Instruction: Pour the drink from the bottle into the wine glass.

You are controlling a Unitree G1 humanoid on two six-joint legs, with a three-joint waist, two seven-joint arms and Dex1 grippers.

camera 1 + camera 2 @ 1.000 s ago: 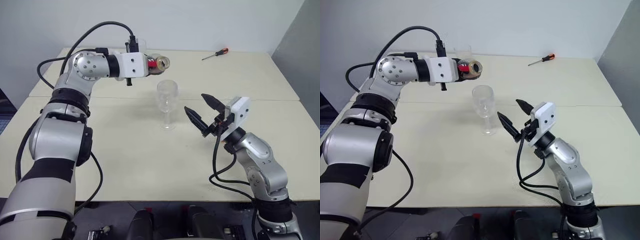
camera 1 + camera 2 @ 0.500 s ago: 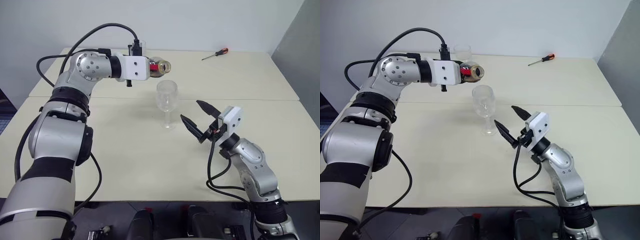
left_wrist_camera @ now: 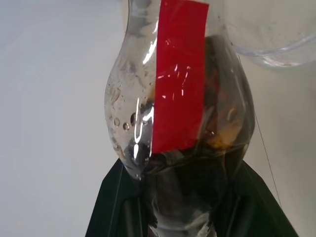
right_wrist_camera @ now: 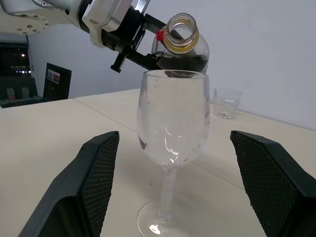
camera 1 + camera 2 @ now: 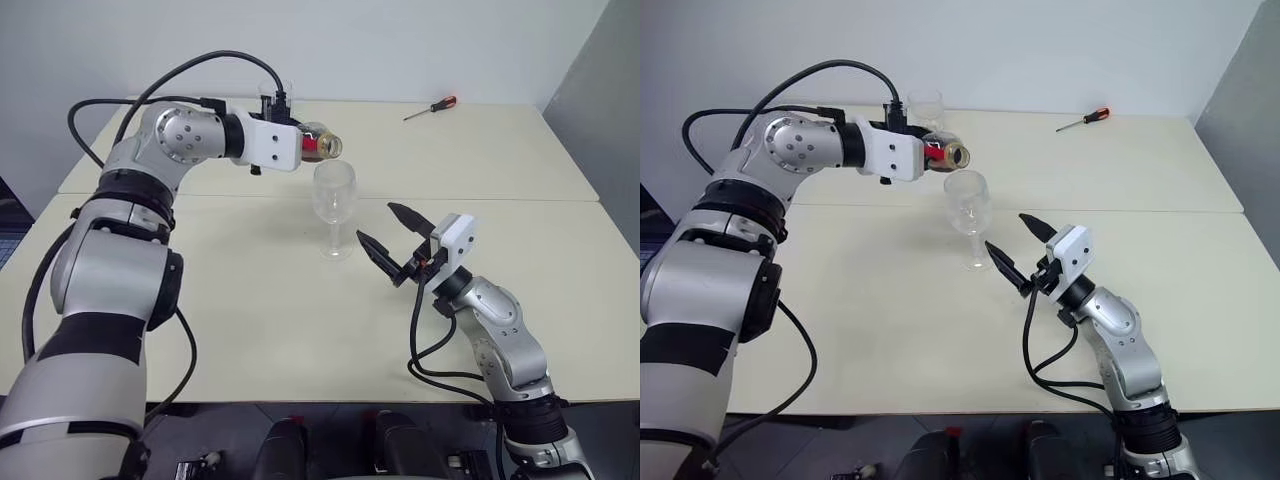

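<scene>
The left gripper (image 5: 923,158) clamps the squat clear plastic bottle (image 5: 945,154) above the rounded glass (image 5: 967,200); the right gripper (image 5: 1018,250) gapes wide.

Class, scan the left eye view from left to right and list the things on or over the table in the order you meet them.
Left gripper → bottle → wine glass → right gripper → screwdriver.

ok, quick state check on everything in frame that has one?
bottle: uncapped, tipped over, held above the glass
drink: inside the bottle, none pouring
wine glass: upright on the table, empty
left pincer: shut on the bottle
right pincer: open, beside the glass, not touching
tumbler: upright, empty
screwdriver: lying flat
</scene>
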